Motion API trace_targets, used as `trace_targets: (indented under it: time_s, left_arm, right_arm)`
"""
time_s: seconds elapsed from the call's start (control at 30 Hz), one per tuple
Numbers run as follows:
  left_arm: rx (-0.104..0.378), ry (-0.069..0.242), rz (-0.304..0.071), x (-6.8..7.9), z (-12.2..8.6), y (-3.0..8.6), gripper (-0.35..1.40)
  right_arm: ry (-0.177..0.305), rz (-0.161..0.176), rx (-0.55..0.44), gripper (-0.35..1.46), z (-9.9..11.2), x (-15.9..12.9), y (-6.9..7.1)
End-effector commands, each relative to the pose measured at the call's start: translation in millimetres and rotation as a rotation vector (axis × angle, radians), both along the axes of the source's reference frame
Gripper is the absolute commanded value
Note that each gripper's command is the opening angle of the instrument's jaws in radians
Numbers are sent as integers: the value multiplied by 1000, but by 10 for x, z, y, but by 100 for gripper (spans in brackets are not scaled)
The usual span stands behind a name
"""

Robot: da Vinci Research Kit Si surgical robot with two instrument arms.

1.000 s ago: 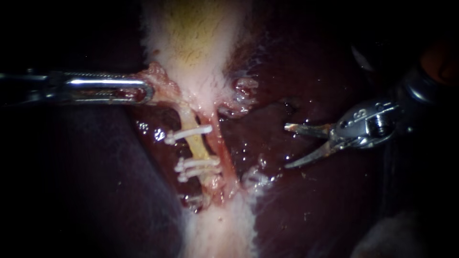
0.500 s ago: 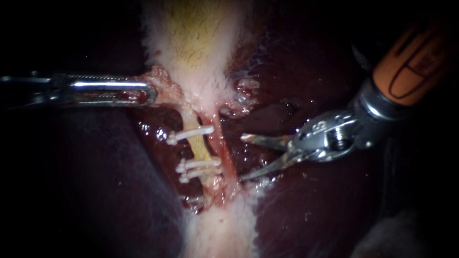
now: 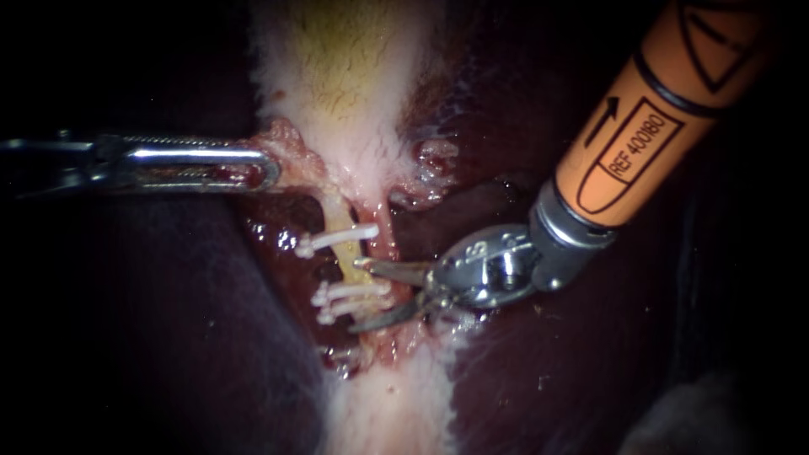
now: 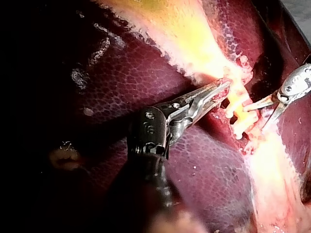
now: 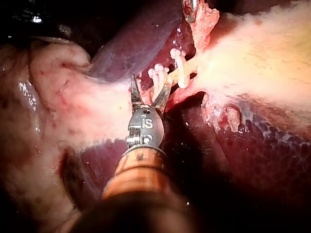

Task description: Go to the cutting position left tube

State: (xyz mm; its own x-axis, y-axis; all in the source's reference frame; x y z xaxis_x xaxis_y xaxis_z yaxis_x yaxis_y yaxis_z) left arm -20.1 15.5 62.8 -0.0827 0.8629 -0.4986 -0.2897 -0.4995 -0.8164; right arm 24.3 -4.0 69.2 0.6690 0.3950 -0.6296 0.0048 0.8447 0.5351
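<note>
The pale gallbladder (image 3: 345,76) narrows into two tubes. The yellowish left tube (image 3: 346,255) carries one white clip (image 3: 337,238) higher up and two clips (image 3: 350,297) lower down. The reddish right tube (image 3: 388,240) runs beside it. My left instrument (image 3: 265,164) holds the frayed tissue at the gallbladder's neck, jaws shut on it, as the left wrist view (image 4: 221,90) also shows. My right instrument (image 3: 360,295), with open blades, reaches across the right tube: the upper blade tip lies at the left tube between the clips, the lower blade below the two lower clips. The right wrist view shows these blades (image 5: 151,87) spread around the clips (image 5: 158,73).
Dark red liver (image 3: 548,354) surrounds the tubes on both sides. A pale band of tissue (image 3: 388,404) continues below the clips. The right instrument's orange shaft (image 3: 640,126) crosses the upper right. The tip of my left instrument (image 5: 191,9) shows beyond the clips in the right wrist view.
My right instrument has moved left across the liver, blades still open, from well clear of the tubes to the clipped left tube. The left instrument has kept its hold and place.
</note>
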Motion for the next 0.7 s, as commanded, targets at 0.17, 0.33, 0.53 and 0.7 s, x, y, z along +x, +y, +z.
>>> trace_targets:
  time_s: [0.17,0.33,0.53,0.7]
  left_arm:
    - [0,0,0,0,0,0,-35]
    - [-1,2,-2,0,0,-1,-35]
    - [-1,2,-3,-1,0,-1,-35]
    - [-1,3,-3,-2,1,-1,-35]
  right_arm:
    - [-4,-1,-2,143,14,-3,11]
    - [-7,4,1,142,24,-2,17]
    - [-11,9,-1,142,43,17,25]
    - [-6,-6,12,143,57,36,24]
